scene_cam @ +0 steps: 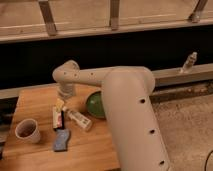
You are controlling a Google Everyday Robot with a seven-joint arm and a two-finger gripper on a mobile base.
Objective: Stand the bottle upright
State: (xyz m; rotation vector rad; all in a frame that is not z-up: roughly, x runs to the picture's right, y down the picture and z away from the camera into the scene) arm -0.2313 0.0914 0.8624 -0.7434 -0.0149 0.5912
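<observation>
One robot arm [125, 115], thick and white, reaches in from the lower right across a wooden table [35, 102] and bends down at its elbow near the table's back edge. Its gripper [61, 102] hangs below that bend, just above the tabletop, with its jaws spread wide and nothing between them. The bottle [80, 120] lies on its side on the table, slanting from upper left to lower right, just to the right of the gripper and slightly nearer the front; the two do not appear to touch. A green bowl [94, 106] sits just behind and to the right of the bottle, partly hidden by the arm. A narrow flat packet [56, 118] lies beside the bottle's left end, directly below the gripper. A blue sponge [61, 140] rests nearer the front edge, and a cup [27, 131] stands at the front left. Well apart, a slim clear bottle [189, 62] stands on a ledge at the right.
</observation>
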